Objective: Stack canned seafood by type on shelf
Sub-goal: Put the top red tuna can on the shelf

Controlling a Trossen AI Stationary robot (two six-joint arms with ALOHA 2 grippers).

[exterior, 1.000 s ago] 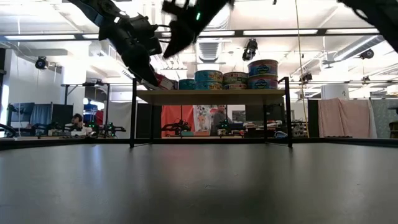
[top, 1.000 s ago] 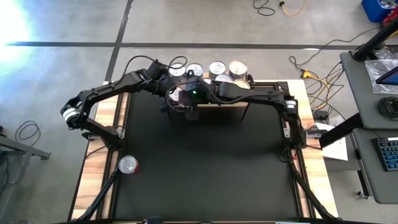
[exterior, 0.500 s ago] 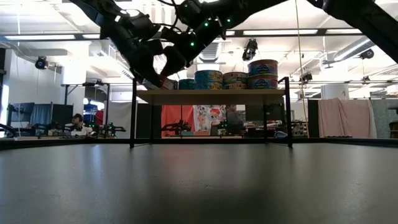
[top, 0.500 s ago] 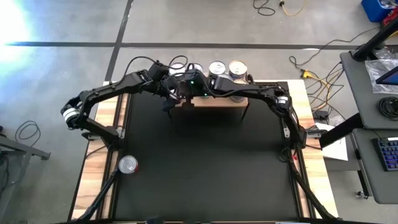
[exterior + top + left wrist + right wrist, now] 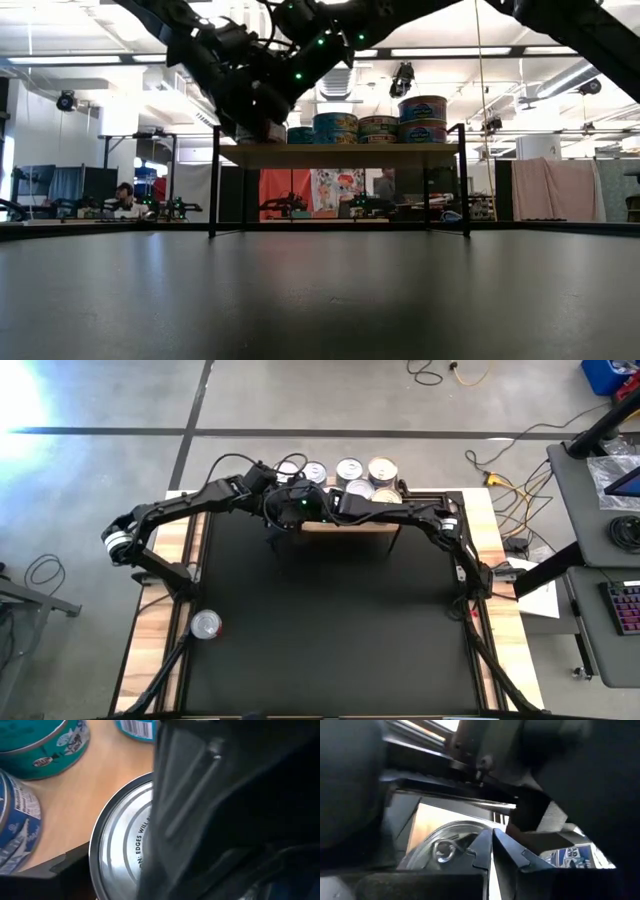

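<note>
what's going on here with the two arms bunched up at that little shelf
Both arms reach over the left end of the shelf, where tins are already grouped and stacked. The left gripper is spread wide around a silver-topped tin at the shelf's corner. The right gripper is shut, its fingertips just above that tin. One red tin still sits alone near the table's left edge, around the middle.

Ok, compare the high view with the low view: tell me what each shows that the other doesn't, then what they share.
Only the high view shows a lone red can near the left edge of the black mat, plus the silver tops of the cans at the back. Only the low view shows the teal and blue side labels of the cans on the shelf, their stacking, and the shelf's black legs. Both show the two arms meeting over the shelf's left end.
</note>
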